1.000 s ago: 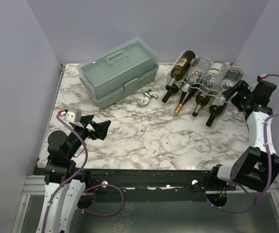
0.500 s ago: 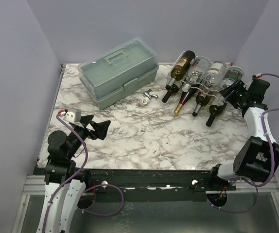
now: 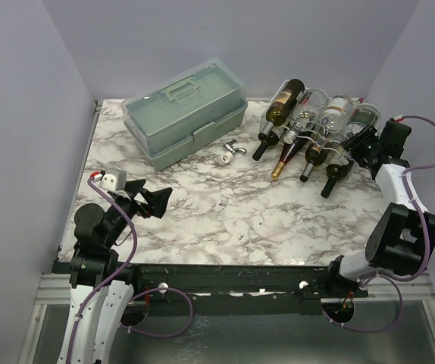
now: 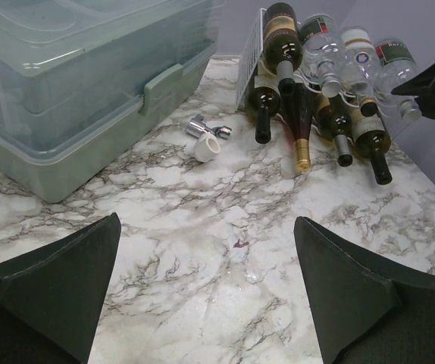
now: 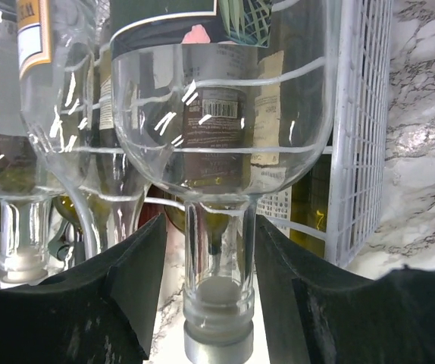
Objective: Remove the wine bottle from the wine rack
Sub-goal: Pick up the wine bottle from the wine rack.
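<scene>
Item: wine rack (image 5: 363, 114), white thin-wire grid, far-R corner of marble table (image 3: 225, 212), loaded w/ bottles in two tiers, necks pointing toward the near edge. Upper tier: one dark bottle (image 3: 286, 102) at L end, then clear-glass bottles to its R. Lower tier: dark bottles, incl. one w/ gold foil neck (image 3: 286, 159), mouths reaching the tabletop or close to it. Task item: wine bottle (image 5: 217, 152), clear glass, dark label, pale cap, lying in upper tier at the R end of the rack, i.e. not yet off it. R gripper (image 5: 210, 224): at the rack's near-R side, jaws part-open and straddling that bottle's neck just above the cap; one finger looks close to or on the glass, a sliver of gap shows on the other side, so no firm clamp seen. L gripper (image 4: 206, 221): near-L of table, well apart from the rack, jaws spread wide, nothing between them, facing across the table toward rack. Other: pale green toolbox (image 3: 185, 114) w/ lid handle, far-L/centre, lid shut; small metal fitting (image 3: 229, 152) w/ white end, on the marble between toolbox and rack, touching neither.
</scene>
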